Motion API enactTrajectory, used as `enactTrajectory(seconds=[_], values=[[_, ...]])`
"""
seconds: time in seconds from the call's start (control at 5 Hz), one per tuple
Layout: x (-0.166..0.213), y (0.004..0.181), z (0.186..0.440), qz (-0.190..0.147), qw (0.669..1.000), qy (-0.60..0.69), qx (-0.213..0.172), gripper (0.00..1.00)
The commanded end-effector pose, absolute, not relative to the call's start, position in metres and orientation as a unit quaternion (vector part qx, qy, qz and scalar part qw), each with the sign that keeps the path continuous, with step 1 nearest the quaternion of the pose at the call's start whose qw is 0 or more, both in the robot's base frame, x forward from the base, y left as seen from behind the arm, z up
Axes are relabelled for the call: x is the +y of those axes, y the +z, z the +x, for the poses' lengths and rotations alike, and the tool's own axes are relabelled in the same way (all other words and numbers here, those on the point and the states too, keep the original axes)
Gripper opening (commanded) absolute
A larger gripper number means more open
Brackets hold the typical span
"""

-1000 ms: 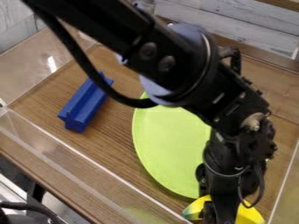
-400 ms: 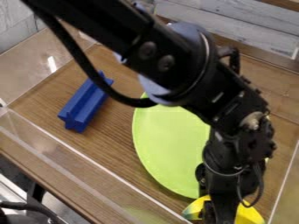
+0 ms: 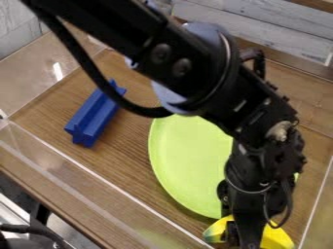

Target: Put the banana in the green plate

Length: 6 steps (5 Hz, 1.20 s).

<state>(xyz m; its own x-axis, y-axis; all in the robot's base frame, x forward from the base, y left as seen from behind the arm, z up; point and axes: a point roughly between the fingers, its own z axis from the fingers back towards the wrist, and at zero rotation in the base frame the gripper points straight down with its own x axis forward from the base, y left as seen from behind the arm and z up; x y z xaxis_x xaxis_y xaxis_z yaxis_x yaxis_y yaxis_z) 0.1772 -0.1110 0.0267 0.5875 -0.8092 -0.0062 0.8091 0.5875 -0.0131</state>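
My tool (image 3: 244, 230) pointed straight down at the near right corner of the desk (image 3: 92, 165), its dark fingers drawn together as far as they went, down at the banana (image 3: 271, 237). The banana showed only as small patches of bright yellow on either side of the tool's tip, low against the wood, so I judged the fingers clamped on it, though the tool's own body hid the exact contact. The banana sat outside the plate (image 3: 189, 160), just off its near rim, directly under the tool.

The plate, round and lime green with a shallow raised edge, lay flat on the desk just up and to the left of my tool. Its near right edge ran close behind the tool, and my arm (image 3: 196, 73) crossed over the plate's far side, hiding part of it. The plate's visible surface carried nothing.

Well off to the left of the tool, beyond the plate, a blue ridged block (image 3: 93, 114) lay flat on the wood, long axis slanting away from me, clear of the plate's edge. A clear wall (image 3: 78, 195) bounded the desk along the near side, to the left of and below the tool, and pale boards (image 3: 279, 29) stood behind the desk, far up from it.
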Motion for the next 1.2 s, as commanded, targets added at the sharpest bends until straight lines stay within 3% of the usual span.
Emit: enactTrajectory(seconds=[0.0,0.8,1.0], values=[[-0.11,0.033,0.182,-0.006,0.895,-0.446,-0.014,0.0],[-0.108,0.025,0.179,-0.016,0.9,-0.434,-0.022,0.0],[-0.108,0.02,0.179,-0.02,0.902,-0.43,-0.022,1.0]])
